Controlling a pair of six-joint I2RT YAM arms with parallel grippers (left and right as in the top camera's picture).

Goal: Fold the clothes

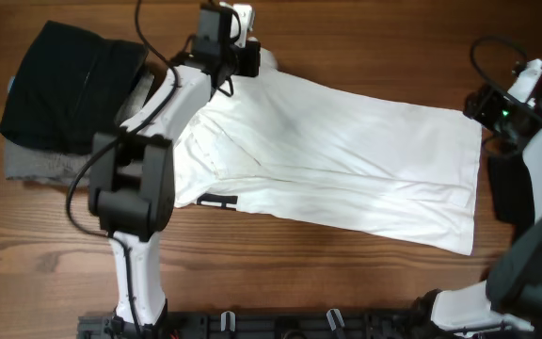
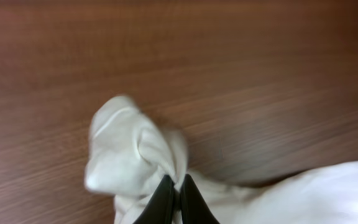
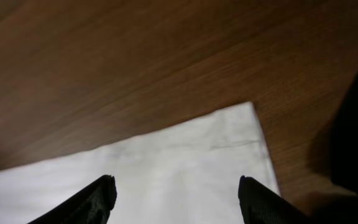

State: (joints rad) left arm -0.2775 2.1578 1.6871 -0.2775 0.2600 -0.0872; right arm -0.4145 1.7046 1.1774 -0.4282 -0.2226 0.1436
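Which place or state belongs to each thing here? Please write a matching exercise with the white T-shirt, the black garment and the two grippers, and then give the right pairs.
Column one:
1. white T-shirt
2. black garment
3. left gripper
4. right gripper

Column two:
A. open, over a corner of the shirt
B. lying on a grey garment
C. shut on bunched white cloth
D. spread across the table

Pairs: 1-D, 2-B, 3-C, 4-A.

White T-shirt [image 1: 346, 160] lies spread flat; beside it, black garment [image 1: 64, 85] atop seemingly grey cloth [image 1: 36, 167]
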